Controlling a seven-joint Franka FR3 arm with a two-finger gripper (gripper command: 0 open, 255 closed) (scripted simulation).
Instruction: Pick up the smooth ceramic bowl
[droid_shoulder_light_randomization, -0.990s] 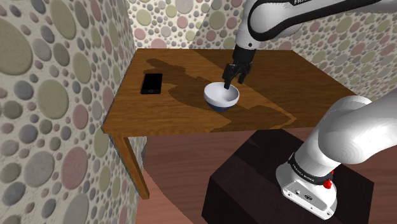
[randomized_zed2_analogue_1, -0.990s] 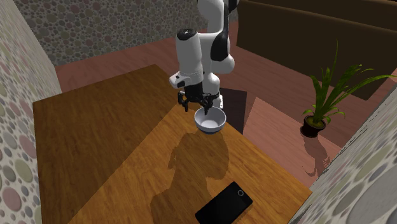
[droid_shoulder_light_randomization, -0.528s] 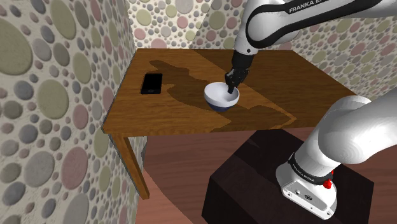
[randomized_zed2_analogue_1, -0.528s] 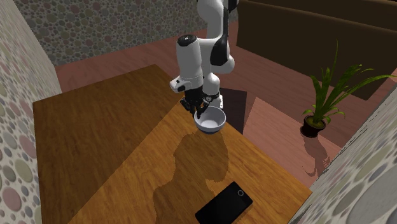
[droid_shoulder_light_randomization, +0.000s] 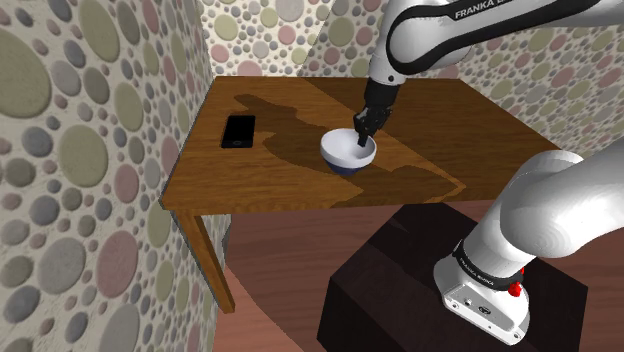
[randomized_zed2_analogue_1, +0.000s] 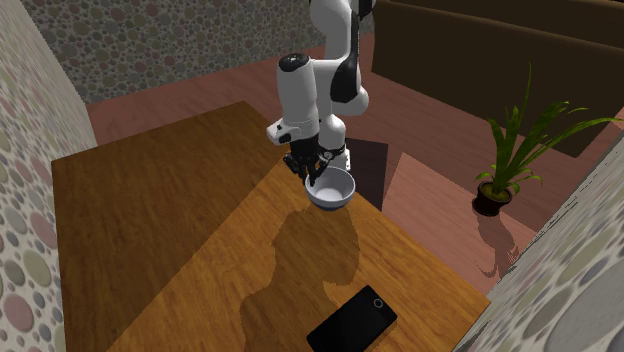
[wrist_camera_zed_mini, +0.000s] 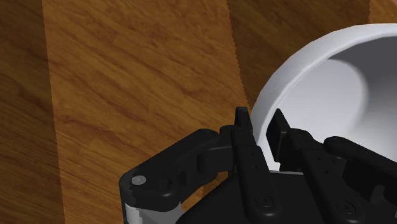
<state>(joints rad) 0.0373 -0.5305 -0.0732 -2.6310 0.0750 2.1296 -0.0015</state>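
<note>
Two fingers (wrist_camera_zed_mini: 241, 124) of the end effector (wrist_camera_zed_mini: 259, 127) clasp the rim of the upright white bowl (wrist_camera_zed_mini: 331, 89), mouth upward.

The claw (wrist_camera_zed_mini: 259, 119) has dropped and pinched the bowl (wrist_camera_zed_mini: 331, 89) by its rim.

You have uneven light, with bright and shadowed patches. The white arm (droid_shoulder_light_randomization: 440, 40) throws a soft-edged dark shadow across the brown wooden bench (droid_shoulder_light_randomization: 290, 185), reaching towards the flat black phone (droid_shoulder_light_randomization: 239, 131). The round white bowl (wrist_camera_zed_mini: 318, 89) shades to grey inside.
</note>
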